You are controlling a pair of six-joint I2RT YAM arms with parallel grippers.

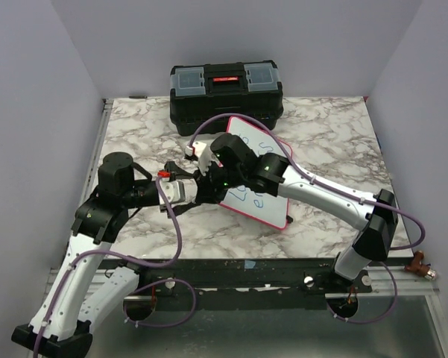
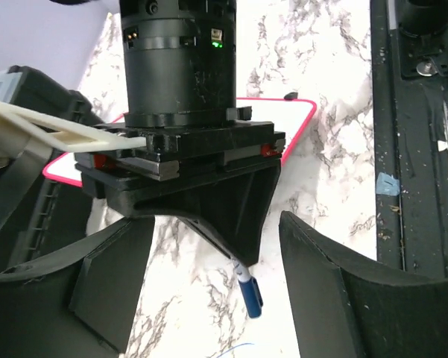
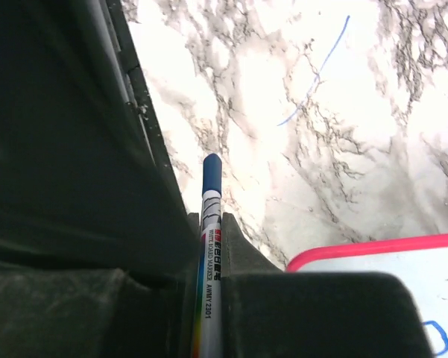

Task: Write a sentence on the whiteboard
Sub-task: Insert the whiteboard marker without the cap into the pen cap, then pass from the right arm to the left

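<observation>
Your right gripper (image 3: 211, 226) is clamped on a whiteboard marker (image 3: 209, 287). Its two black fingers pinch the printed white barrel, and the blue-capped end sticks out past them toward the top of the right wrist view, over bare marble. Your left gripper (image 2: 211, 239) has its jaws spread wide with nothing in them. In the left wrist view its fingers rise from the lower left and lower right of the frame. The right gripper and its marker hang in the gap between them, and as far as you can see they touch neither finger.

In the top view the two grippers meet just left of centre, at the left edge of the whiteboard (image 1: 247, 138). The board sits mid-frame on the marble table (image 1: 328, 127), turned cornerwise, with the right arm stretched across it. The sentence (image 1: 241, 200) shows as blue handwriting toward the board's lower edge, mostly covered by the arms and too small to read. A stray blue stroke (image 3: 320, 71) marks the marble at the upper right of the right wrist view. A black toolbox (image 1: 226, 93) stands at top centre, just behind the board's top corner
</observation>
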